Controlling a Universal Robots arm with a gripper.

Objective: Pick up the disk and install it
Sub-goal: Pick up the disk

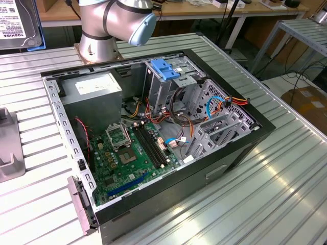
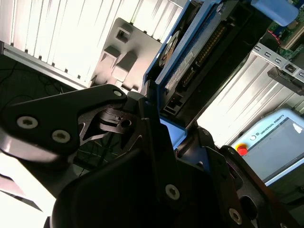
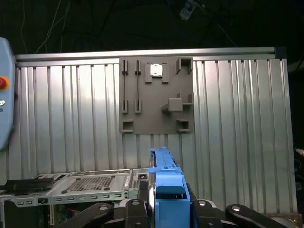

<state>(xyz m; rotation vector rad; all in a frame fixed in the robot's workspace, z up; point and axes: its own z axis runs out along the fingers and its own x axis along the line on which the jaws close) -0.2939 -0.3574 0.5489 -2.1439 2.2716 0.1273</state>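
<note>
- Ribbed, silver-metal counter (image 1: 265, 194): carries the whole set-up and runs past the computer on every side.
- Open black tower computer case (image 1: 153, 201): lies on its side on the counter with the side panel off, so the green motherboard (image 1: 127, 158) faces upward.
- Silver-and-blue robot arm (image 1: 110, 23): its base stands on the counter just behind the case, as the exterior view shows it.
- Grey power-supply box with a white sticker (image 1: 94, 87): sits in the case corner nearest the arm base.
- Bare-metal drive cage with a ribbed blue plastic tab on top (image 1: 166, 69): stands beside the power supply, with bundled cables around it.
- Flat grey plastic fixture plate with raised slots and blocks (image 3: 156, 95): lies on the counter, apart from the case.
- Flat rectangular grey-metal disk with a white label and bright blue side rails (image 2: 187, 61): it is off the counter, held in the air and well apart from the case. It appears edge-on in the first wrist view and in the top corner at the exterior view's left.
- Black, multi-link claw (image 3: 167, 206): it is clamped on the disk, one finger against each broad face, and the blue rail rises between them.
- Handling, as a judgement: the disk looks rigid, fairly dense and smooth-faced, so it could slip in a light grip. It is probably sensitive to shock. The flat metal faces suit gripping, whereas the connector edge seen in the second wrist view does not.
</note>
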